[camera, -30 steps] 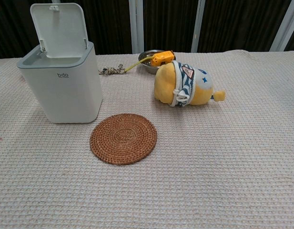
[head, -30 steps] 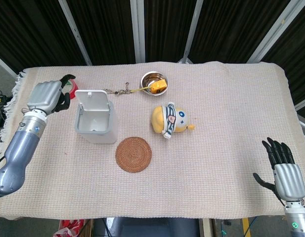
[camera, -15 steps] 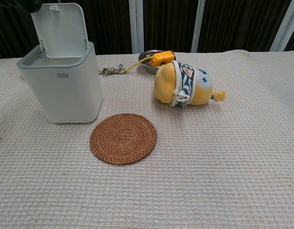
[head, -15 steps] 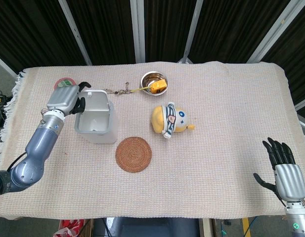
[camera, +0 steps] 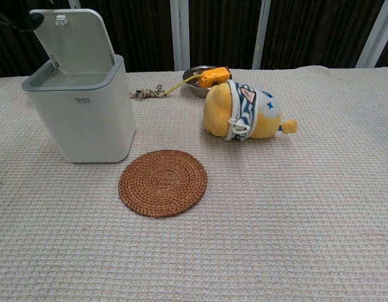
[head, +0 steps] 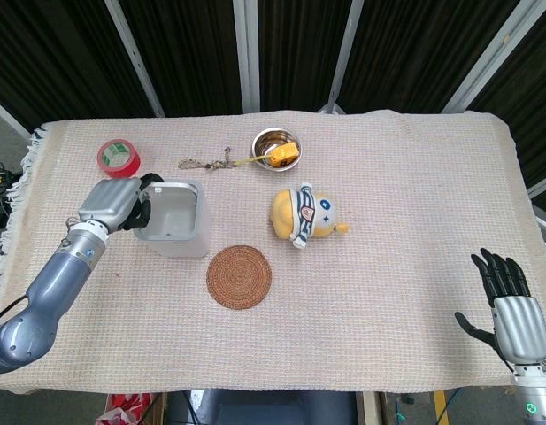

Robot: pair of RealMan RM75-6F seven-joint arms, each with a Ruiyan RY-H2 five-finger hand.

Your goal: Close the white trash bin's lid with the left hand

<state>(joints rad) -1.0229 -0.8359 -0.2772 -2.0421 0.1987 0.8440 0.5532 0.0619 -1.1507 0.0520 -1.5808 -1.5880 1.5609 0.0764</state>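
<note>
The white trash bin (head: 180, 239) stands left of centre on the cloth; in the chest view the bin (camera: 83, 110) fills the upper left. Its lid (camera: 73, 38) is raised and tilts forward over the opening; from above the lid (head: 171, 208) leaves most of the opening visible. My left hand (head: 113, 204) sits against the lid's left side with its dark fingers (head: 147, 190) touching the lid's edge; only those fingertips (camera: 21, 19) show in the chest view. My right hand (head: 511, 305) rests at the table's near right corner, fingers spread and holding nothing.
A red tape roll (head: 119, 158) lies behind the bin. A metal bowl (head: 274, 144) with an orange object and a small chain (head: 208, 164) sit at the back. A yellow plush toy (head: 305, 215) and a round woven coaster (head: 240, 276) lie to the bin's right.
My left hand has moved right from over the red tape roll to the lid, pushing the lid from upright to tilted forward. The red tape roll is uncovered. The right hand has not moved.
</note>
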